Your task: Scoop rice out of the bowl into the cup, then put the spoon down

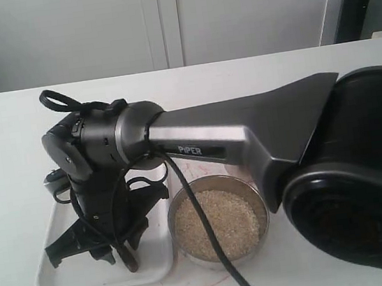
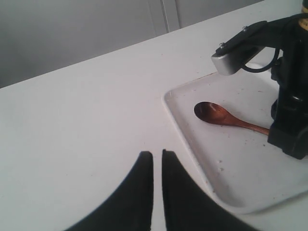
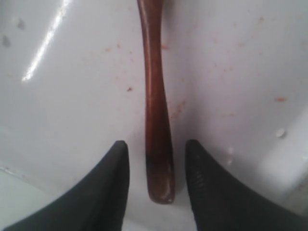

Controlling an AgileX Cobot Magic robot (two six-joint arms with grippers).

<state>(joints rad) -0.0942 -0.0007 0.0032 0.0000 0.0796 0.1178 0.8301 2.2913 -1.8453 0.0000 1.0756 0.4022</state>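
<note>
Robotics lab bench, bare white table (image 1: 239, 80), plain grey wall panels (image 1: 161, 20), PiPER-marked robot arm (image 1: 245, 129)

Bright, diffuse light is spread over the table (image 1: 239, 80). A soft shadow is cast beside the spoon (image 2: 216, 114) on the tray (image 2: 231, 163). In the right wrist view a glare streak is seen and the right gripper (image 3: 157, 168) is blurred.

Spoon (image 3: 156, 120) is glossy red-brown, darker twd the end; tray (image 3: 231, 72) white w/ reddish specks. Rice (image 1: 216, 224) pale beige in a silver bowl (image 1: 259, 203). My right pincer (image 3: 156, 143) is black, arm (image 1: 246, 132) grey & black.
</note>
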